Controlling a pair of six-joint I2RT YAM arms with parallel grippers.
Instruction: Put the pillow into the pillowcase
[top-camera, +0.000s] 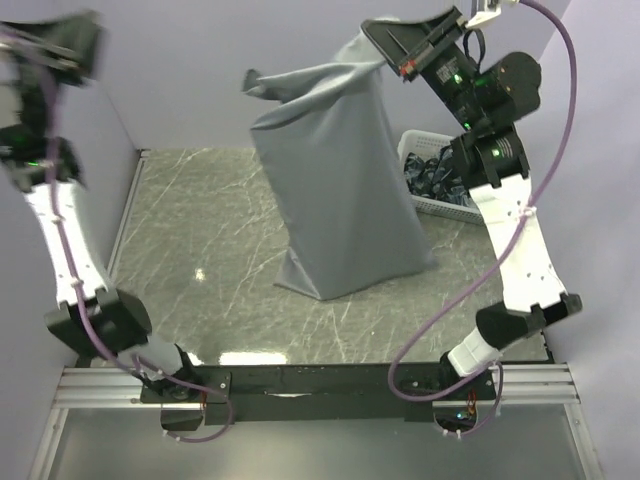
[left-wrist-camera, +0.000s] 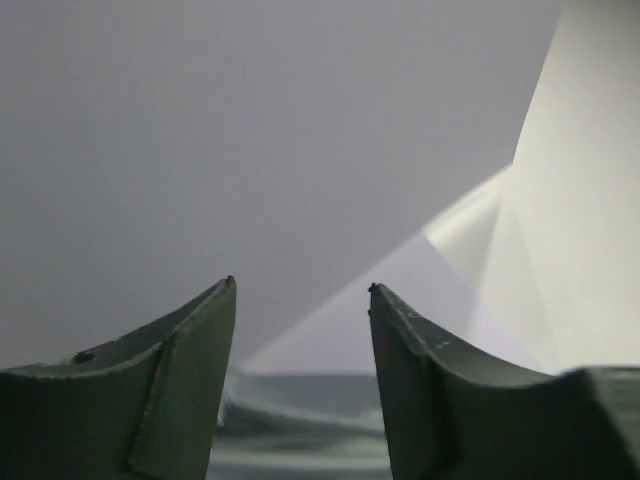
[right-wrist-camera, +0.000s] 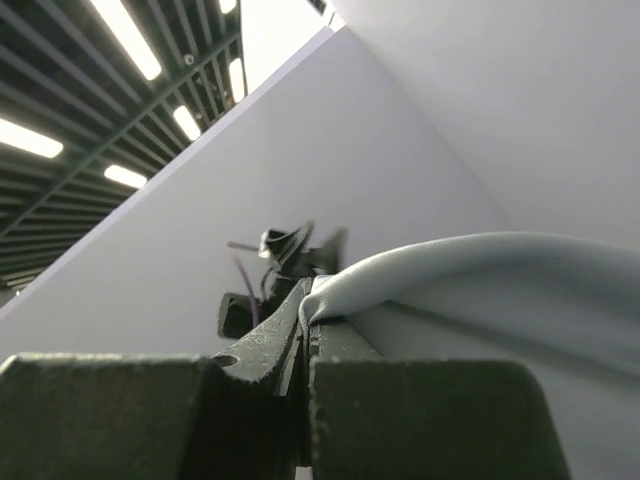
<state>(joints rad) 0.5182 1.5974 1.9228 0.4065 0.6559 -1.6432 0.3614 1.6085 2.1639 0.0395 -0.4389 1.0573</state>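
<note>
The grey pillowcase (top-camera: 335, 190) hangs full and upright, its bottom resting on the marble tabletop (top-camera: 200, 260). My right gripper (top-camera: 385, 45) is raised at the back and shut on the pillowcase's top right corner. The right wrist view shows the jaws (right-wrist-camera: 312, 300) pinching a fold of the grey fabric (right-wrist-camera: 480, 290). The top left corner (top-camera: 262, 82) flops free. The pillow is not visible; the pillowcase bulges but I cannot see inside. My left gripper (top-camera: 70, 45) is high at the far left, blurred. It is open and empty in the left wrist view (left-wrist-camera: 300, 285), facing the wall.
A white basket (top-camera: 420, 150) holding dark items stands at the back right, just behind the pillowcase. Lavender walls close in on the left, back and right. A black rail (top-camera: 330, 380) runs along the near edge between the arm bases.
</note>
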